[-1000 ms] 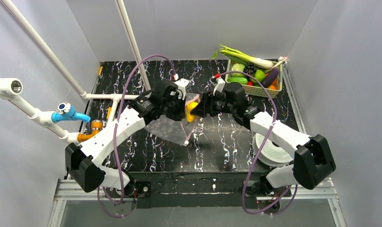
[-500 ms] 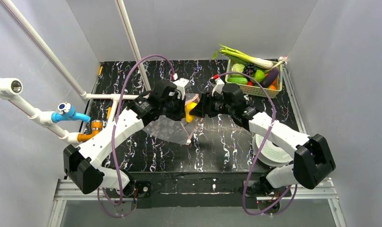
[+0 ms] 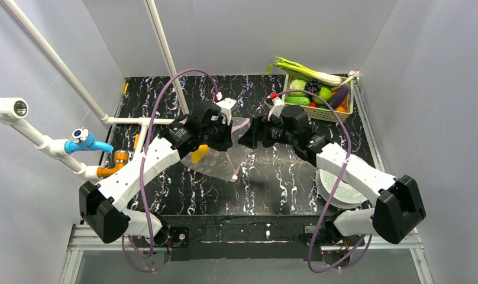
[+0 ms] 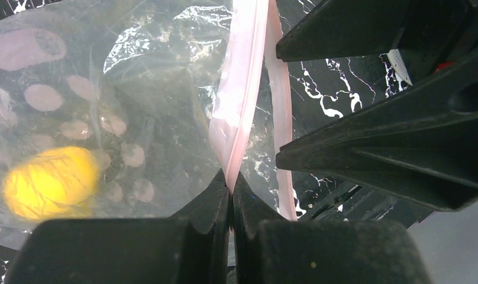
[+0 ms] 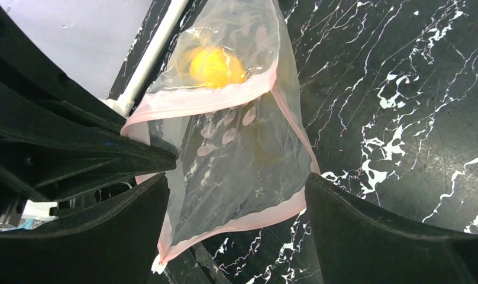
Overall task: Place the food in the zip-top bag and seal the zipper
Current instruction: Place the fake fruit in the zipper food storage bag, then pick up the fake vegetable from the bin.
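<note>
left pincer (image 4: pixel 231 188) is clamped on the pink zipper (image 4: pixel 244 89) of the zip-top bag (image 5: pixel 248 148), whose mouth gapes open above the black marbled desk (image 5: pixel 402 89). right pincer (image 5: pixel 236 198) stands apart, jaws wide, facing that mouth. a yellow toy fruit (image 5: pixel 216 66) lies inside the bag, at 12 o'clock in the right wrist view.

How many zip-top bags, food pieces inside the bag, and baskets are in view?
zip-top bag: 1
yellow food inside the bag: 1
basket: 1
Total: 3
</note>
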{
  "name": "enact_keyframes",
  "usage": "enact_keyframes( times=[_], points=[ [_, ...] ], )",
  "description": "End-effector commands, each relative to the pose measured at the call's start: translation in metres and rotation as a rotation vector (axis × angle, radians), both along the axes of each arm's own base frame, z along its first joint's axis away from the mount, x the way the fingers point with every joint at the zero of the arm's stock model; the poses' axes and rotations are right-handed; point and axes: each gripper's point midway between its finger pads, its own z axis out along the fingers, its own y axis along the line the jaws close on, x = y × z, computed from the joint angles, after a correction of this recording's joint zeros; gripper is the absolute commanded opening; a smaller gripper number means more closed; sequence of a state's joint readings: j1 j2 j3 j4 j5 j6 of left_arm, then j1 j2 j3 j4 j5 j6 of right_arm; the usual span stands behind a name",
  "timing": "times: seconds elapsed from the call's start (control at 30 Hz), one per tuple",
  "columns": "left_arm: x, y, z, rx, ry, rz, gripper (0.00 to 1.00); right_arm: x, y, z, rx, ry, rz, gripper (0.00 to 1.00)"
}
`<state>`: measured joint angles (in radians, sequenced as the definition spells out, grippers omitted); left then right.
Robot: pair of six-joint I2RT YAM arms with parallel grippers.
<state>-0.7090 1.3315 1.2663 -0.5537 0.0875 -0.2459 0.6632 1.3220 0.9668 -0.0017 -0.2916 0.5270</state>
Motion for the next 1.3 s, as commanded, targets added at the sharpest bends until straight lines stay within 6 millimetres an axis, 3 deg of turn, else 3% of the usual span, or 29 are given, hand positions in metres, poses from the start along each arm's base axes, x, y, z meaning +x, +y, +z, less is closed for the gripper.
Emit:
enact_keyframes(
  times=[0.0,0.27,0.47,0.57,0.87,0.93,0.97,1.27],
  points=[
    [-0.002,0.004,0.012,-0.022,-0.038,0.003,0.00,0.004,-0.002,0.036,0.040,-0.094,-0.019,0.90],
    [-0.001,0.004,0.009,-0.010,-0.029,0.007,0.00,0.007,-0.017,0.056,0.035,-0.130,-0.072,0.87],
    [-0.001,0.005,0.006,0.004,-0.016,0.013,0.00,0.017,-0.049,0.076,0.034,-0.205,-0.188,0.86],
    [-0.001,0.005,0.005,0.005,-0.014,0.015,0.00,0.031,-0.079,0.079,0.013,-0.224,-0.322,0.86],
    [-0.001,0.005,0.005,0.006,-0.010,0.013,0.00,0.098,-0.235,0.046,-0.161,-0.121,-1.031,0.98],
    [-0.001,0.004,0.006,0.004,-0.010,0.012,0.00,0.110,-0.260,0.037,-0.217,-0.096,-1.127,0.98],
    [-0.001,0.004,0.004,0.005,-0.005,0.011,0.00,0.138,-0.292,0.025,-0.310,-0.046,-1.227,0.98],
    [-0.003,0.003,0.005,0.000,-0.001,0.004,0.00,0.200,-0.340,0.000,-0.443,0.060,-1.312,0.98]
  ],
)
